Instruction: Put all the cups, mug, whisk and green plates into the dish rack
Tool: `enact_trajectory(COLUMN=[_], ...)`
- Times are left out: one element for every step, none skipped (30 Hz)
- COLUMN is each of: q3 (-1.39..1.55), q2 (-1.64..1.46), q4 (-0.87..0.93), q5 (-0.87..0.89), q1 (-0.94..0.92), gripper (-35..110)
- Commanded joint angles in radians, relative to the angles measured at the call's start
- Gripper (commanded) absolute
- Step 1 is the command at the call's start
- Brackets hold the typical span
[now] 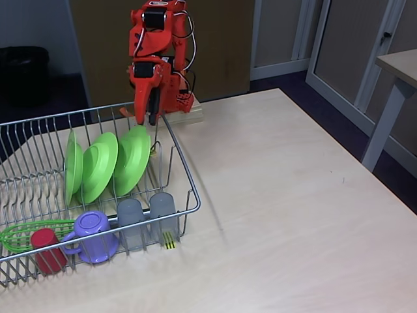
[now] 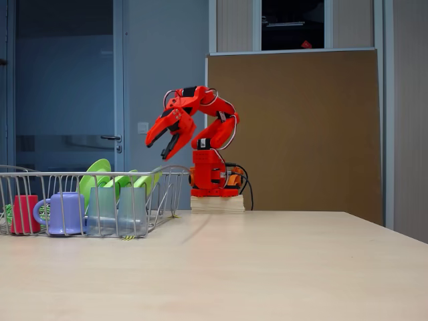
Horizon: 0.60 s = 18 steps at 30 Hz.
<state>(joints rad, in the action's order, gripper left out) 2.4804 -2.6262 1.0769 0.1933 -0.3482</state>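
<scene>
The pale table is seen right of the dish rack. Inside it, three green plates are stood on edge, with tumblers, mug, red cup and whisk along the near side. The gripper is closing over the rack's far edge, grasping nothing.

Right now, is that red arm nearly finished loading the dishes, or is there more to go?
It looks finished. In the dish rack stand three green plates, two grey-blue tumblers, the red cup and the purple mug, with the whisk lying along the front. The gripper is closing and holds nothing, hanging above the rack's far end. No dishes show on the table, so nothing seems left.
</scene>
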Motion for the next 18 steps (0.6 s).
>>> enact_trajectory(q3=[-0.031,-0.023,-0.018,-0.018,-0.017,-0.015,-0.014,-0.008,-0.003,0.0,0.006,0.015,0.031,0.051,0.077,0.106,0.143,0.186], q2=[-0.063,-0.075,-0.081,-0.087,-0.094,-0.097,-0.1,-0.101,-0.101,-0.101,-0.095,-0.091,-0.086,-0.081,-0.081,-0.081,-0.084,-0.089], q4=[-0.009,-0.023,-0.028,-0.029,-0.032,-0.035,-0.035,-0.035,-0.034,-0.026,-0.02,-0.026,-0.052,-0.081,-0.118,-0.155,-0.192,-0.238], q5=[0.044,0.063,0.08,0.075,0.081,0.084,0.084,0.084,0.081,0.104,0.152,0.178,0.187,0.195,0.195,0.189,0.184,0.209], q1=[0.092,0.12,0.146,0.176,0.204,0.229,0.256,0.281,0.305,0.334,0.365,0.399,0.434,0.462,0.486,0.511,0.531,0.549], gripper=[17,15,13,13,12,10,9,7,6,4,2,0,0,0,0,0,0,0])
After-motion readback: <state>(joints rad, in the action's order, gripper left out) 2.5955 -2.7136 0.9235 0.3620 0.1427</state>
